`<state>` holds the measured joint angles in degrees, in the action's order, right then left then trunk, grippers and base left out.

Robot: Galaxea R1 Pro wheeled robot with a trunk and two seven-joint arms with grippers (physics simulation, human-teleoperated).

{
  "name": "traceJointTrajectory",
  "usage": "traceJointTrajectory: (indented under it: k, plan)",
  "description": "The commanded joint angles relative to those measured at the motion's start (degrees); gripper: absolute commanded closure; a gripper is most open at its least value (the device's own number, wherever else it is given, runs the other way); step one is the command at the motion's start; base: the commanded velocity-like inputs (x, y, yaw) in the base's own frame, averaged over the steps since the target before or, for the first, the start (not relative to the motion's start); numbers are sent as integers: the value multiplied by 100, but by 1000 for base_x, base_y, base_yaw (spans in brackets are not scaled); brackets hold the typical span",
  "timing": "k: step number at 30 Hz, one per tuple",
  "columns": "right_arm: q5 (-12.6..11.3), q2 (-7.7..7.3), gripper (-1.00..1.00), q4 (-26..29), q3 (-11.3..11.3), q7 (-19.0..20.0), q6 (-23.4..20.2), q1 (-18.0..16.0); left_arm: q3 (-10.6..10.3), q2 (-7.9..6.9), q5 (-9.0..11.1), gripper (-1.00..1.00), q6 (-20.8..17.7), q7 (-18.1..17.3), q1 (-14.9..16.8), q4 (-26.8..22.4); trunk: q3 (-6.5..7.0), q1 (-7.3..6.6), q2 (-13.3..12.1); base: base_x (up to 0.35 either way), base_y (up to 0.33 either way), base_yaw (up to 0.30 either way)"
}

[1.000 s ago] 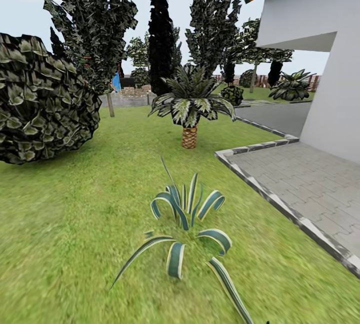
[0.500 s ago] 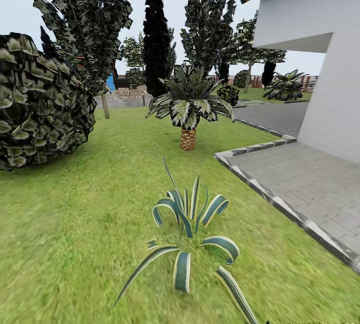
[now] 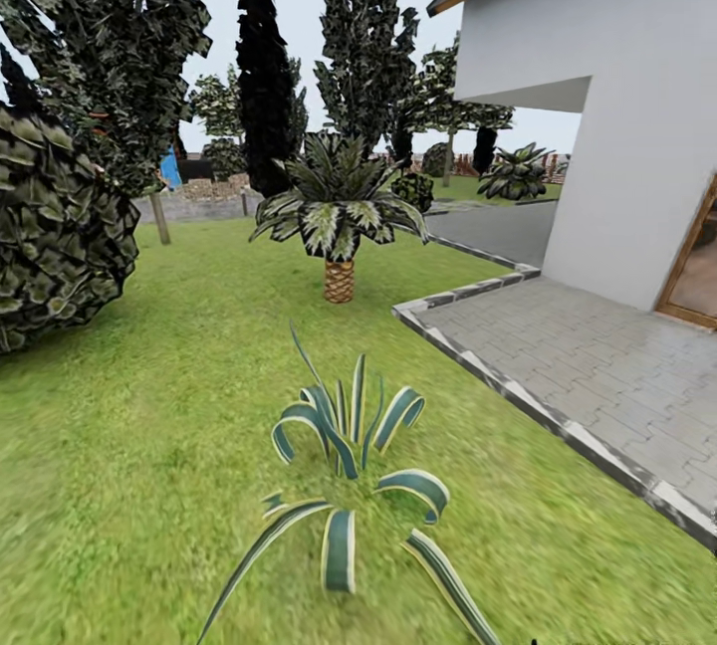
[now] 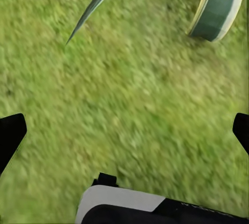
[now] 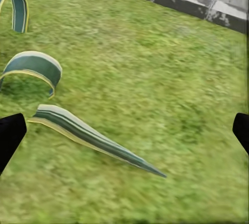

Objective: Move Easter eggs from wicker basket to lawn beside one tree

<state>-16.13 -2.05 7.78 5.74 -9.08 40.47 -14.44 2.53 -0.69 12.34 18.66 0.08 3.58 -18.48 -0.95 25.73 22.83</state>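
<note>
view swung right vs 1 s ago: house doorway [image 3: 692, 267] now in frame, bush [image 3: 55, 227] slid left | still in transit over lawn [image 3: 149, 446], striped plant [image 3: 344, 456] near | basket/eggs not sighted | left fingers [image 4: 124, 130] and right fingers [image 5: 124, 133] spread wide, empty

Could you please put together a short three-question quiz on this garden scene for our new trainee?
1. True or false: the striped-leaf plant grows out of the paving.
2. Which stands nearest the small palm? A) the house wall B) the striped-leaf plant C) the dark conifer
3. Fill in: in both wrist views the fingers are spread wide over ____.

Key:
1. False: it grows in the lawn, beside the paving's kerb.
2. B, judging by the head view.
3. Grass; nothing lies between the left gripper fingers, but a striped leaf shows between the right gripper fingers.
</note>
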Motion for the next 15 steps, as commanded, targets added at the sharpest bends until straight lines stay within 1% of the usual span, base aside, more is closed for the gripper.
traceJointTrajectory:
  k: [1, 5, 7, 15]
  plan:
    - [39, 3, -100, -4, 41, -6, 14, -6, 2, 0, 14, -100, 15, 1, 3, 2, -6, 6, 9, 227, 215, -272]
    - [39, -4, -100, -4, 41, -6, 13, -6, 3, -1, 15, -100, 15, 1, 3, 2, 7, 6, 9, 228, 240, -272]
    - [39, -5, -100, -4, 41, -6, 13, -6, 3, -1, 19, -100, 15, 1, 3, 2, 14, 6, 9, 132, 294, -272]
    - [39, -5, -100, -4, 41, -6, 13, -6, 14, -5, 22, -100, 8, 1, 3, 2, 41, 6, 9, 21, 326, -272]
